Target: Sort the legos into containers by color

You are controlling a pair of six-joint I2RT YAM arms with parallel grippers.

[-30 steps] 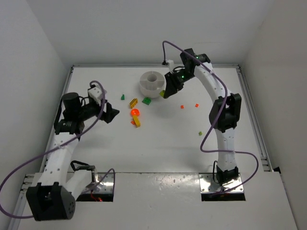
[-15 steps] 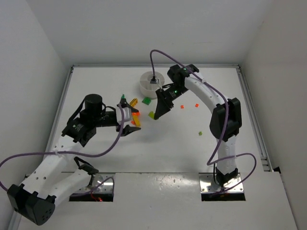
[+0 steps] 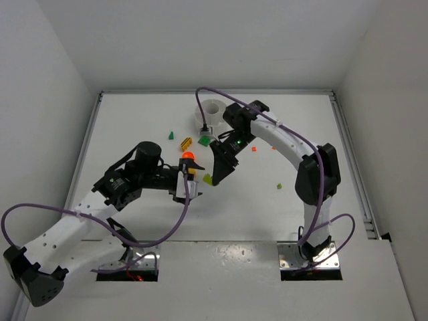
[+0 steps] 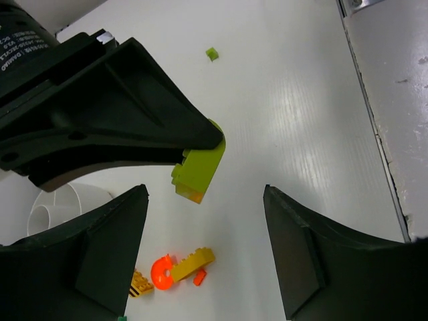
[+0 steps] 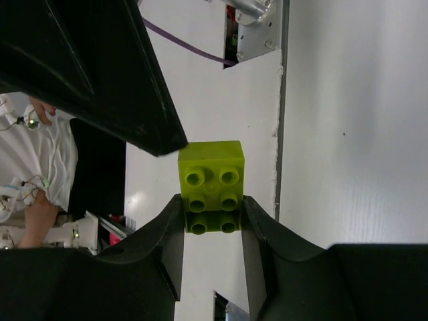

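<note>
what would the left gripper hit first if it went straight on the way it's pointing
Most likely the lime brick held in the right gripper. In the left wrist view it sits straight ahead of the open left gripper. Depth is hard to judge, but nothing shows in between.

Scattered legos by the white dish, 1 lime brick held.
The lime brick is pinched in the right gripper, its studs facing the wrist camera. On the table an orange-red ring touches a yellow brick. Near them lie a striped yellow piece, a green bit and a green brick. Farther right are 2 orange-red bits and 1 lime bit. The round white dish stands behind, partly hidden.
</note>
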